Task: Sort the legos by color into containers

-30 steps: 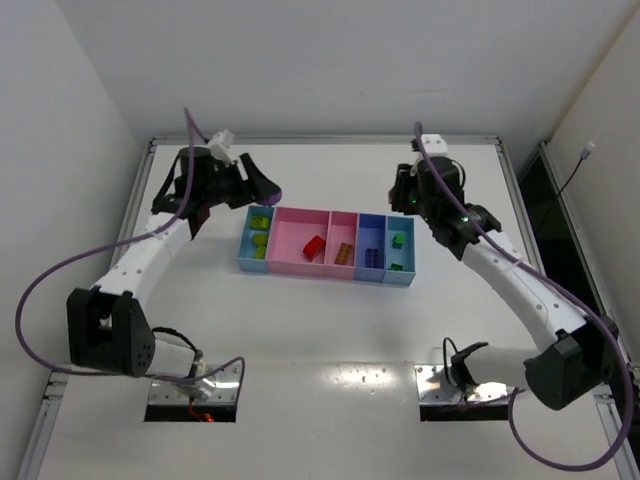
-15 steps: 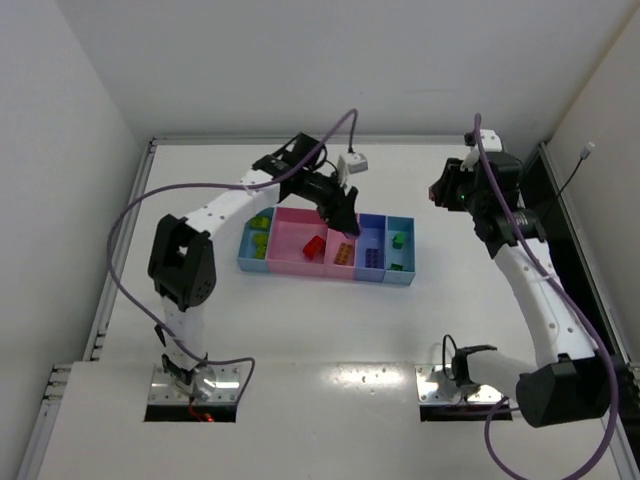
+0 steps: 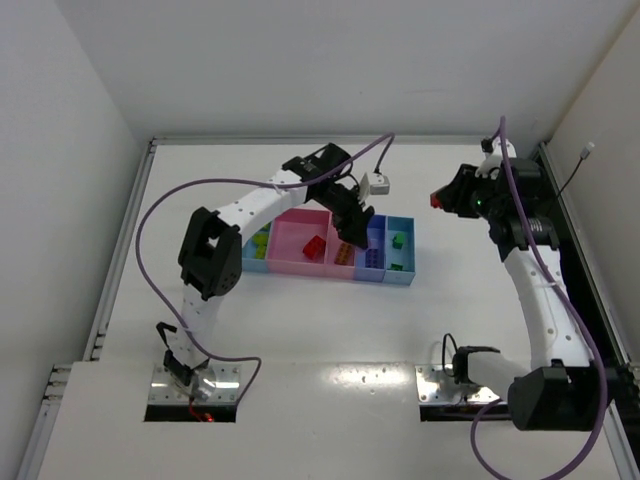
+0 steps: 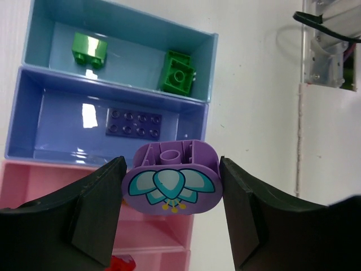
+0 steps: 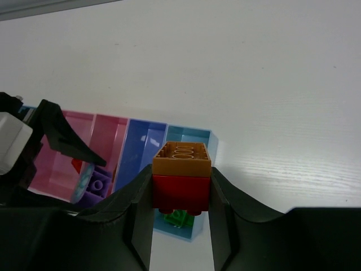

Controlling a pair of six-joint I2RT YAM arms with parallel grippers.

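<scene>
1. Closest, the left gripper [image 4: 172, 169] clamps a rounded purple brick [image 4: 171, 191] with a printed flower, above the wall between the pink bin [image 4: 28, 175] and the periwinkle bin [image 4: 56, 130].
2. At 12 o'clock beyond it, a flat dark brick [image 4: 133, 123] lies in that periwinkle bin; two green bricks [image 4: 179, 71] sit in the light blue bin [image 4: 130, 51] behind.
3. Farther off, the right gripper [image 5: 181, 189] holds a red brick [image 5: 179, 193] capped by an orange brick [image 5: 181, 161], at 2 o'clock from the row of bins [image 3: 300, 268], well apart.
</scene>
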